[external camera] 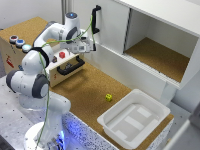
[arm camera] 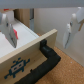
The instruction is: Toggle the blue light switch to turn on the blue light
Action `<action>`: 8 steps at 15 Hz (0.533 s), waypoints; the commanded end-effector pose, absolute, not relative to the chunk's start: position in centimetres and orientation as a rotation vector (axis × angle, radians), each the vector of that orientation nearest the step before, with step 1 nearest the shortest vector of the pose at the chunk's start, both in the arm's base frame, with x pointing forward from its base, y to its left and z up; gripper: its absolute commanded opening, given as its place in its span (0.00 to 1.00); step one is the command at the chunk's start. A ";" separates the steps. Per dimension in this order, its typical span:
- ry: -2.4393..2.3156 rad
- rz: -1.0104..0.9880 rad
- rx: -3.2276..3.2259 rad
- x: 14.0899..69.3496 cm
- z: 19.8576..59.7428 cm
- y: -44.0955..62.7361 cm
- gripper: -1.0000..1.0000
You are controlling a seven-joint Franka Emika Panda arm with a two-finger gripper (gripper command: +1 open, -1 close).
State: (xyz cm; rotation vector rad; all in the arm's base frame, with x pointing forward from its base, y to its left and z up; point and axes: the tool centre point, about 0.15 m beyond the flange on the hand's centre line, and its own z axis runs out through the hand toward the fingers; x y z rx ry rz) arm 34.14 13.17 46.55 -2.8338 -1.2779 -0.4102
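Pale gripper fingers spread wide, holding nothing, hovering over a wooden box with a black handle. At about nine o'clock from there in the exterior view, on the box top: small round blue-capped push button, likely rigid, light to press from above, not grasp. Buttons counted: three in the row; one yellow cube, one white bin.

A cork-topped table fills the middle of the exterior view, and behind it stands a white cabinet with a black handle on its closed door. Beside that door an open compartment shows a cork-lined floor. Pale grey flooring lies past the table's near corner.
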 end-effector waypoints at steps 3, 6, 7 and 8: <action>-1.446 -0.356 -2.792 31.0 52.7 22.9 1.00; -1.513 -0.278 -2.757 28.2 54.5 29.9 1.00; -1.542 -0.252 -2.753 27.4 54.5 31.8 1.00; -1.592 -0.233 -2.751 26.6 54.5 34.0 1.00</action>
